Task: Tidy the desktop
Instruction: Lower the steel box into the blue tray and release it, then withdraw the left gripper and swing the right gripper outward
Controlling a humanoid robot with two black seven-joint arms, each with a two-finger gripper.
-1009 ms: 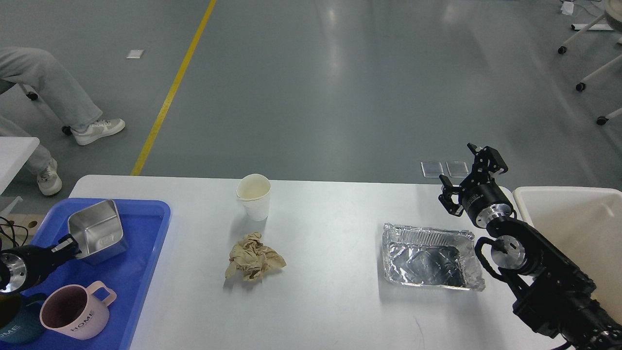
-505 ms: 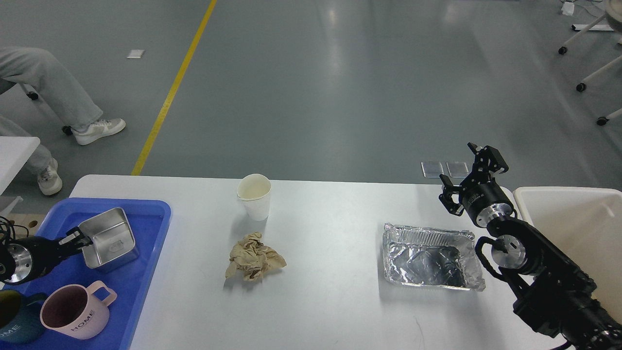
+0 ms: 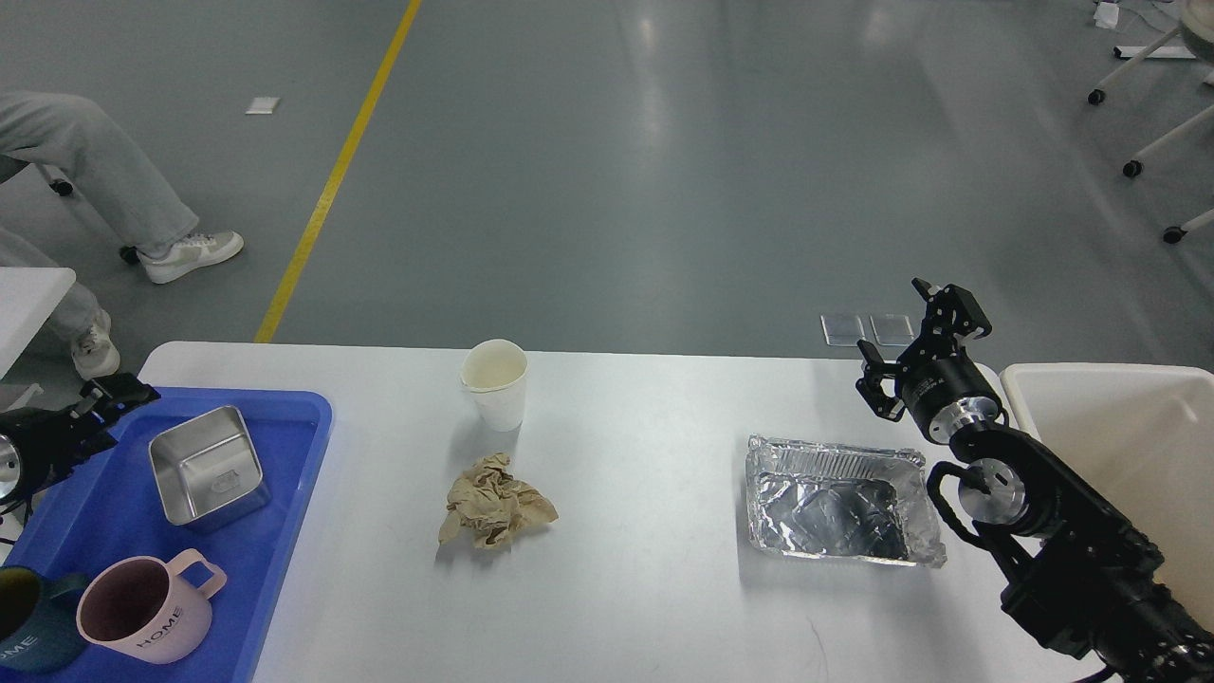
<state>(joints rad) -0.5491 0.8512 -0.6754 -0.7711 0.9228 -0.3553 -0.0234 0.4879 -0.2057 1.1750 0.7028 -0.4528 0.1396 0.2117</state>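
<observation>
The white desktop (image 3: 645, 455) holds a white paper cup (image 3: 495, 379) standing upright at the back middle. A crumpled brown paper ball (image 3: 493, 503) lies in front of the cup, and a crumpled foil tray (image 3: 835, 503) lies at the right. My left gripper (image 3: 119, 391) hovers over the back left corner of the blue tray (image 3: 275, 493). It is apart from the steel container (image 3: 207, 465), looks open and holds nothing. My right gripper (image 3: 912, 334) is open and empty, raised above the table's back edge, behind the foil tray.
The blue tray also holds a pink mug (image 3: 142, 607) and a dark blue mug (image 3: 24, 631) at its front. A cream-white bin (image 3: 1110, 417) stands at the right edge, beside my right arm. A seated person's legs (image 3: 104, 180) are at the far left.
My left gripper let go of the steel container, which now rests flat in the blue tray. The gripper drew back up and to the left. The right arm has not moved.
</observation>
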